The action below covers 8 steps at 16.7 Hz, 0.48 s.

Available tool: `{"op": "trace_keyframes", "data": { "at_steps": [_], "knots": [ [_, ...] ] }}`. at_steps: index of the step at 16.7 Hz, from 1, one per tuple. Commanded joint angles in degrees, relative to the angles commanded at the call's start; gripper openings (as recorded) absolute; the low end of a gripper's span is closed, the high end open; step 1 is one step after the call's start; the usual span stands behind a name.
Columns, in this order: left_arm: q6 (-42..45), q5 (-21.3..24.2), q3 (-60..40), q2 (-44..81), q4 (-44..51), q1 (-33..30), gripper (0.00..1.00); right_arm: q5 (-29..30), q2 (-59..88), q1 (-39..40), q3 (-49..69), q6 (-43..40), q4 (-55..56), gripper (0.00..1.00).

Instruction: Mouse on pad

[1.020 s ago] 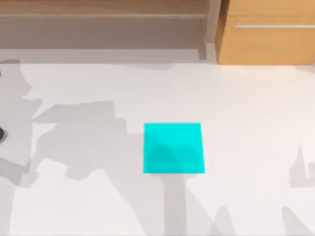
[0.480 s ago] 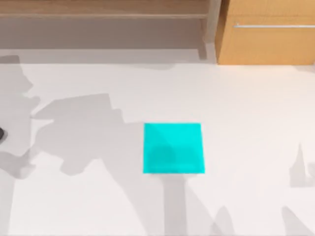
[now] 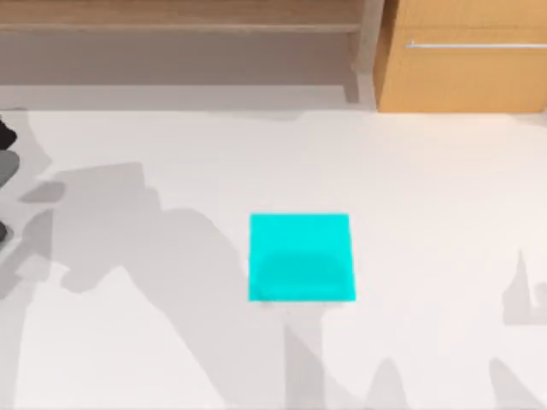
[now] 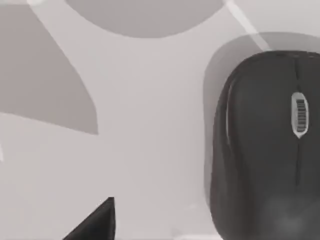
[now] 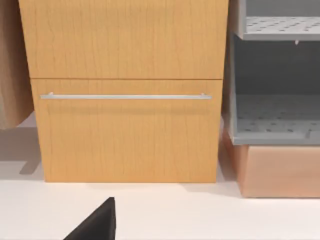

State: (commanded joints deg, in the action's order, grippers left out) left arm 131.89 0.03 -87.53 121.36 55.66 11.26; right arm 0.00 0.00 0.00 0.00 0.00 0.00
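Since a second ago the shadows on the left half of the desk [image 3: 444, 256] have shifted and a dark bit of the left arm [image 3: 4, 137] has come in at the top view's left edge; the pad [image 3: 301, 257] has not moved. It lies flat near the middle of the desk, bare, with grey shadow across its lower part. From the left wrist, the mouse [image 4: 267, 145] sits on the white desk close under the camera, scroll wheel [image 4: 299, 114] up, well away from the pad. One dark fingertip of the left gripper [image 4: 95, 225] shows beside it, apart from the mouse; I cannot tell how its fingers stand. From the right wrist, a fingertip of the right gripper [image 5: 95, 225] faces a wooden drawer cabinet [image 5: 125, 90] with a metal handle [image 5: 125, 96] and a grey shelf [image 5: 272, 75]; its fingers I cannot tell either
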Motion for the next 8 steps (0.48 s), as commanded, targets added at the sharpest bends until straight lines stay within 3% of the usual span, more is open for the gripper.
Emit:
{"op": "trace_keyframes", "data": {
  "at_steps": [3,8],
  "knots": [
    [0.1,0.0,4.2,2.3,-6.2,0.1,1.0,0.0,0.0,0.0,0.0,0.0,0.0,1.0],
    [0.1,0.0,5.2,2.7,-7.3,0.1,1.0,0.0,0.0,0.0,0.0,0.0,0.0,1.0]
  ]
}}
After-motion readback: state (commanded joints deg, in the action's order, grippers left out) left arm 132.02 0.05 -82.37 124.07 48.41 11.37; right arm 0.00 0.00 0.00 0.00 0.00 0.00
